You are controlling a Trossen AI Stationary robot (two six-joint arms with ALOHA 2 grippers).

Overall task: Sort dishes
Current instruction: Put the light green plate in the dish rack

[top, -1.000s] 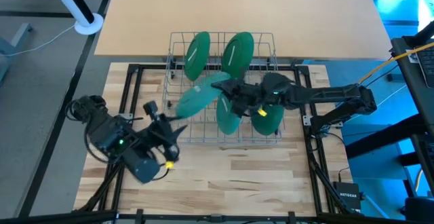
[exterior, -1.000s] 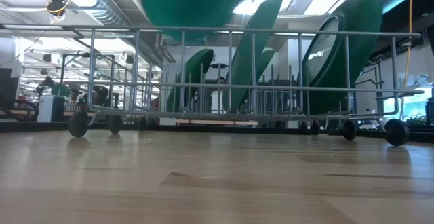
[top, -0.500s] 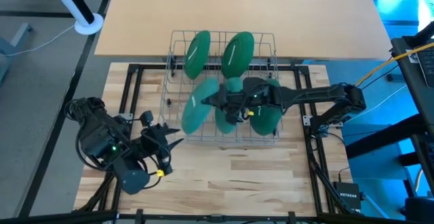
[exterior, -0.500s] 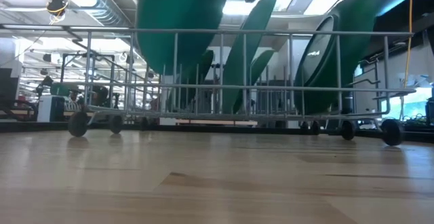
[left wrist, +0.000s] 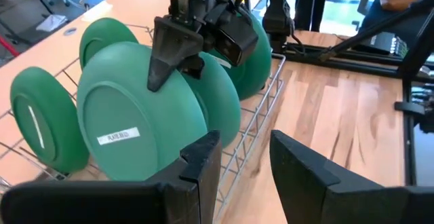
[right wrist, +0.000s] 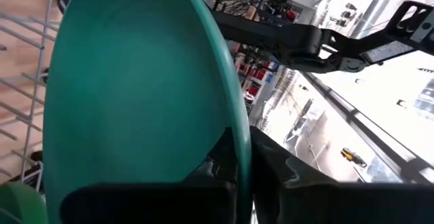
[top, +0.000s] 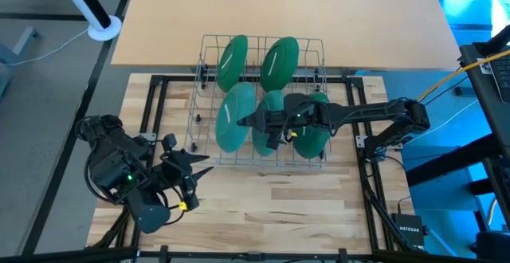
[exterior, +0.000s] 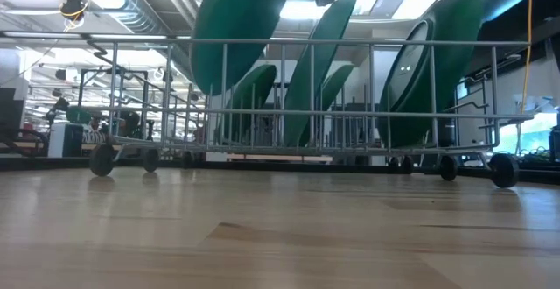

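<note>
Your right end effector (top: 253, 122) reaches over the wire rack (top: 204, 80) from the right, its fingers clamped on the rim of a green plate (top: 235, 116) held upright in the rack's near-left part. Four more green plates stand in the rack: two at the far side (top: 232, 60) (top: 279, 61) and two beside the held one (top: 269, 127) (top: 312, 135). Your left end effector (top: 190, 166) waits over the wooden worktop (top: 303, 207) near and left of the rack, fingers apart and holding nothing.

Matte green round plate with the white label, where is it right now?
In the high view the labelled green plate stands upright at the wire rack's front left, rim pinched by the right gripper, beside another green plate.
</note>
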